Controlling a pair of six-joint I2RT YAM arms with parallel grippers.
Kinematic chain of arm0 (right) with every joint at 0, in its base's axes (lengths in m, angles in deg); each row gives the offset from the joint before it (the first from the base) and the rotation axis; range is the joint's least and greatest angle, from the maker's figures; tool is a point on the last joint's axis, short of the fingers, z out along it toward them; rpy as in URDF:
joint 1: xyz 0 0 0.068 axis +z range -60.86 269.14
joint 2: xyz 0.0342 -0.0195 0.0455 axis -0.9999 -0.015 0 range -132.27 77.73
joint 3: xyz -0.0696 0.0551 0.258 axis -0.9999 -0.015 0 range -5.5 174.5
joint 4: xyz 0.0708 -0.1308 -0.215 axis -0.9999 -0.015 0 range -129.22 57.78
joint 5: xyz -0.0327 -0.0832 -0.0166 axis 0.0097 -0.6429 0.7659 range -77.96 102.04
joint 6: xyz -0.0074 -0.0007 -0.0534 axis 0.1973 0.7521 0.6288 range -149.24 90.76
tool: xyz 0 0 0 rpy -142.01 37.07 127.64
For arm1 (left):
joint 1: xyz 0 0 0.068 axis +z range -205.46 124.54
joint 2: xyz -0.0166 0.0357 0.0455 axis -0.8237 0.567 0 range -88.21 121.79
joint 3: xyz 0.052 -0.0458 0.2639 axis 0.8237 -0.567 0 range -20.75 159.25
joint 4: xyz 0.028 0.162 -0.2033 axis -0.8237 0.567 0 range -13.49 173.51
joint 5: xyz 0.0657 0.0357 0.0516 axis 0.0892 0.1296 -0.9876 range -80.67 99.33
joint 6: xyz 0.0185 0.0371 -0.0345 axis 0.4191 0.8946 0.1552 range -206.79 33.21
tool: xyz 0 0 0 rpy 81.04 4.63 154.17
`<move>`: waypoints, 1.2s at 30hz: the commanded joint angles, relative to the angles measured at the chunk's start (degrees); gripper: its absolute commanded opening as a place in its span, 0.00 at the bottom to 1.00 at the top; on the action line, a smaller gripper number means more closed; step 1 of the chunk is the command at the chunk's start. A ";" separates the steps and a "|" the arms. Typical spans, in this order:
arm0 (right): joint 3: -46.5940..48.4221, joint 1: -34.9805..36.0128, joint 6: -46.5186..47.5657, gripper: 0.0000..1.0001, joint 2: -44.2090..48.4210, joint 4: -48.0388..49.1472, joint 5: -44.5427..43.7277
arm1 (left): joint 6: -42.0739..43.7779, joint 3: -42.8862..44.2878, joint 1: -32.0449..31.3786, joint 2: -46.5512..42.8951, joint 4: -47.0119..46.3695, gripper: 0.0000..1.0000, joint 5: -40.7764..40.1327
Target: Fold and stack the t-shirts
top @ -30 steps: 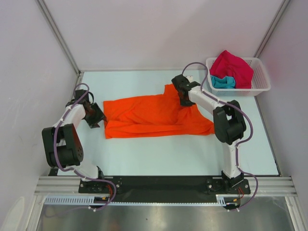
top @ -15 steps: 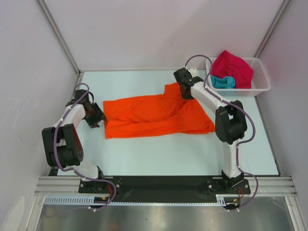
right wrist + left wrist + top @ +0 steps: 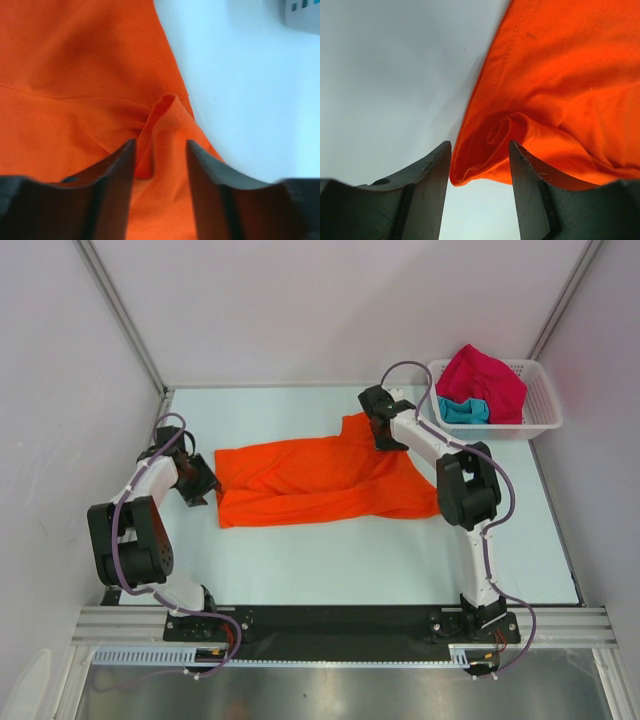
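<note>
Moved: my right claw (image 3: 159, 150) has edged toward the far corner of the orange shirt (image 3: 300, 485).
Right claw: jaws parted, a cloth ridge between them.
Left claw (image 3: 480, 170): jaws parted around the shirt's corner.
Shirt: spread on the table (image 3: 350, 560).

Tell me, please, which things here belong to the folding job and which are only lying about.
Belonging to the job:
- bright orange cloth t-shirt, spread on the table
- crimson-pink cloth t-shirt, bunched in the basket
- teal cloth t-shirt, under the crimson-pink one

Only lying about:
- white plastic lattice basket, at the far right corner
- pale table top
</note>
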 commanded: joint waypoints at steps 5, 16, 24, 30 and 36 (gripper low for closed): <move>2.59 0.17 1.24 0.59 1.65 -0.31 0.76 | 0.97 0.39 0.09 -3.06 -0.23 0.55 -3.15; -0.74 4.56 1.33 0.60 11.57 0.92 -2.06 | 0.62 -1.79 -2.02 -20.29 -5.76 0.55 2.62; -4.63 6.15 0.53 0.62 13.08 1.37 -1.80 | -0.96 -4.27 -6.06 -10.14 -7.88 0.55 4.85; 0.98 -0.87 0.88 0.68 9.40 2.60 7.86 | 1.32 11.62 -5.98 5.34 -1.30 0.55 -0.70; 12.78 -8.87 -1.10 0.68 1.41 3.11 21.89 | 7.11 20.87 -5.89 10.20 -7.67 0.57 -0.01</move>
